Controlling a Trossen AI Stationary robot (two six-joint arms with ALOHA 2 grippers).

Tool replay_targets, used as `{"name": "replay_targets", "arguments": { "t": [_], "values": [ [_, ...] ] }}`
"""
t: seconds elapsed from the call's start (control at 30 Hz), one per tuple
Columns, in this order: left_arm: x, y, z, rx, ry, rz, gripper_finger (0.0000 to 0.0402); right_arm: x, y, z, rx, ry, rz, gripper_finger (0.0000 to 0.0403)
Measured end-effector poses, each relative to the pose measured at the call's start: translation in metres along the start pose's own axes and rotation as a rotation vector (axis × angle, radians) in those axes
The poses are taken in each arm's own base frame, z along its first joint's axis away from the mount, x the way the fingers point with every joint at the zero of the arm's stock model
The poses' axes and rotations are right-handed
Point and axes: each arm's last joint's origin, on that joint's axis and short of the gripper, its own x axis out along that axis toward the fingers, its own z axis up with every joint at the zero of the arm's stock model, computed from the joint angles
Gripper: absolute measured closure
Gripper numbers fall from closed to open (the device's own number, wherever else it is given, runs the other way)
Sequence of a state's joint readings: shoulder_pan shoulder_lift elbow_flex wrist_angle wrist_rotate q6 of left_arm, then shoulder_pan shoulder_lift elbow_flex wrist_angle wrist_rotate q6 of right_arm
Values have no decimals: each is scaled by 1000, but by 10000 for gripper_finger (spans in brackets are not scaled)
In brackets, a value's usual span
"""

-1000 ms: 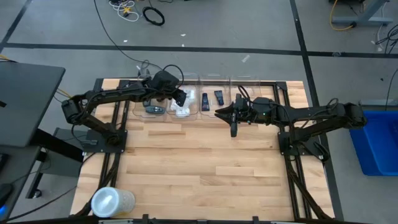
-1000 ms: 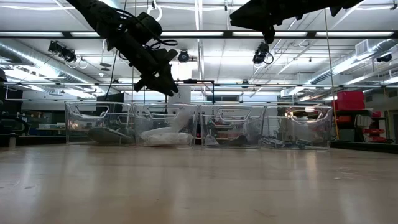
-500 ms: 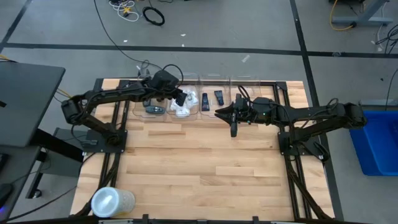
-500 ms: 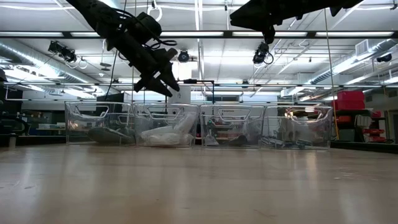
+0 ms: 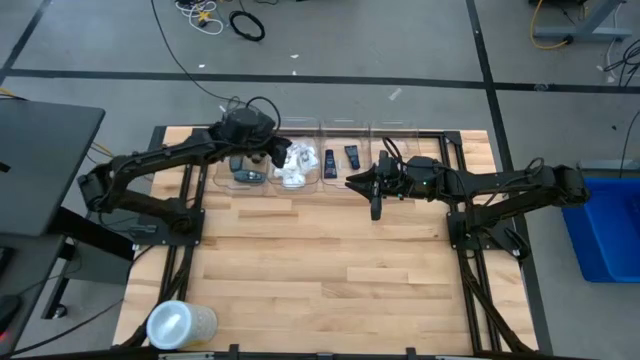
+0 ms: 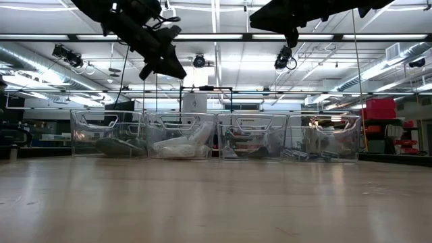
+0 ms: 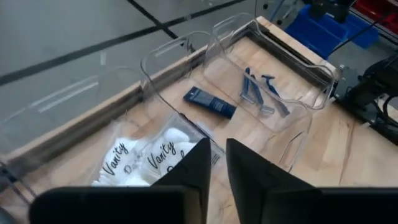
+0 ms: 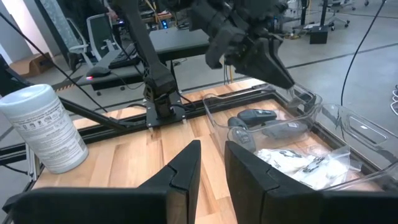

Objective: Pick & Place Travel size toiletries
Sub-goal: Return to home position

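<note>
Looking across your wooden table [image 5: 330, 270], a round container [image 5: 180, 322] stands at the near left corner. Four clear bins [image 6: 251, 120] line the far edge, with a workshop beyond. Your left gripper [image 5: 272, 152], fingers slightly apart and empty, hangs above the white packets [image 5: 293, 168] in the second bin from the left. Your right gripper [image 5: 376, 208], likewise slightly open, hovers just before the bins.

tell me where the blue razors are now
In the left wrist view the blue razors lie in the end clear bin, next to the one holding a black tube; in the high view that is the rightmost bin.
</note>
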State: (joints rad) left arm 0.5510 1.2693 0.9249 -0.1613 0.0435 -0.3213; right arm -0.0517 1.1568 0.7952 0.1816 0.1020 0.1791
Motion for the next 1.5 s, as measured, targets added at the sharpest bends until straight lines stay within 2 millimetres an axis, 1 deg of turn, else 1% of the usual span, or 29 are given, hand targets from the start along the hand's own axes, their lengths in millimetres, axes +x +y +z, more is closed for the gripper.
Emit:
{"name": "replay_targets", "arguments": {
  "t": [0.2, 0.33, 0.6, 0.8, 0.97, 1.13, 1.27, 1.43, 1.5],
  "values": [
    [-13, -2, 5, 23, -36, -7, 376, 0, 0, 0, 0, 1, 0, 324],
    [-15, -10, 3, 39, -37, -34, 395, 0, 0, 0, 0, 2, -1, 323],
    [-18, -47, -11, 131, -16, -111, 393, 0, 0, 0, 0, -1, -1, 323],
    [-24, -78, -26, 254, -19, -130, 394, 0, 0, 0, 0, -1, -1, 323],
    [-28, -92, -34, 366, -29, -124, 397, 0, 0, 0, 0, -1, 0, 323],
    [-29, -96, -45, 452, 0, -150, 397, 0, 0, 0, 0, -1, -1, 321],
    [-24, -91, -65, 475, 38, -170, 397, 0, 0, 0, 0, -1, -1, 323],
    [-25, -88, -80, 516, 21, -250, 398, 0, 0, 0, 0, -1, -1, 321],
    [-28, -88, -79, 506, -18, -263, 397, 0, 0, 0, 0, -1, -1, 320]
  ]
}}
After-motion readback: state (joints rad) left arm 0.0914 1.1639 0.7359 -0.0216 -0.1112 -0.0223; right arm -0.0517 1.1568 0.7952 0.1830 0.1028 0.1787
